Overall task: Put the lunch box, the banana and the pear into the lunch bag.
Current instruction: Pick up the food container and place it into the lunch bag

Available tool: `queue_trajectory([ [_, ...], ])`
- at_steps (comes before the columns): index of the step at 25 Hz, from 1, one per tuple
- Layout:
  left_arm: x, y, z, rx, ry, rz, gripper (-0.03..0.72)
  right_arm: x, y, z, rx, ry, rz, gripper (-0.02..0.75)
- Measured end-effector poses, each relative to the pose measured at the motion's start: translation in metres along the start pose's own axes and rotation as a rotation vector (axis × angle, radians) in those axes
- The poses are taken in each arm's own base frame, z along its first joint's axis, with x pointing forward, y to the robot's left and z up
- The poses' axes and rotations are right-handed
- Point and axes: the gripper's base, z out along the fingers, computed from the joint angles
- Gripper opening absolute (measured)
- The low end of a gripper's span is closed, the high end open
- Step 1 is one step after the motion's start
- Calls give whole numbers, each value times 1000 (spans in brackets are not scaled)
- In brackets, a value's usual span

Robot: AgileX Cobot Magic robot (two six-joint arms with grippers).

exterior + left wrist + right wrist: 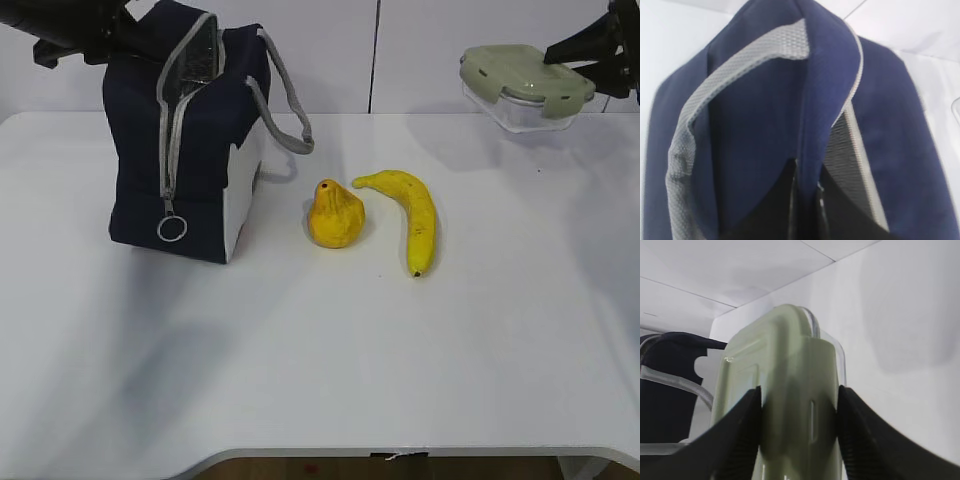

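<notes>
The navy lunch bag [190, 150] stands upright at the left of the table, its grey zipper undone and the silver lining showing at the top. My left gripper [118, 32] is at the bag's top left corner. In the left wrist view it [807, 176] is shut on a fold of the bag's blue fabric [765, 115]. The lunch box [522, 82], clear with a sage-green lid, hangs in the air at the upper right. My right gripper [592, 58] is holding its end [790, 355]. The pear [335, 215] and the banana [412, 212] lie side by side mid-table.
The white table [300, 370] has a rounded front edge near the bottom of the exterior view. A white wall rises right behind the table. The bag's grey strap handle [285, 110] loops out toward the pear.
</notes>
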Motion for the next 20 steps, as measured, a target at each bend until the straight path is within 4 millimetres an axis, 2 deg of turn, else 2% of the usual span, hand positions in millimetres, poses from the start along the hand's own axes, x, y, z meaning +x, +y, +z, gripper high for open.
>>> queue_trajectory([
  [4,-7,-6,-5,-3,-22,2,6,-9,15,-9,0,-25,-2,375],
  [9,-14,-25,-13,-65,-38,52,5,-14,42,-15,10,-27,-21,375],
  [15,-8,-48,-6,-91,-12,70,5,-8,75,5,-1,31,-31,375],
  [20,-4,-55,-3,-140,0,68,5,-7,112,21,1,68,-64,375],
])
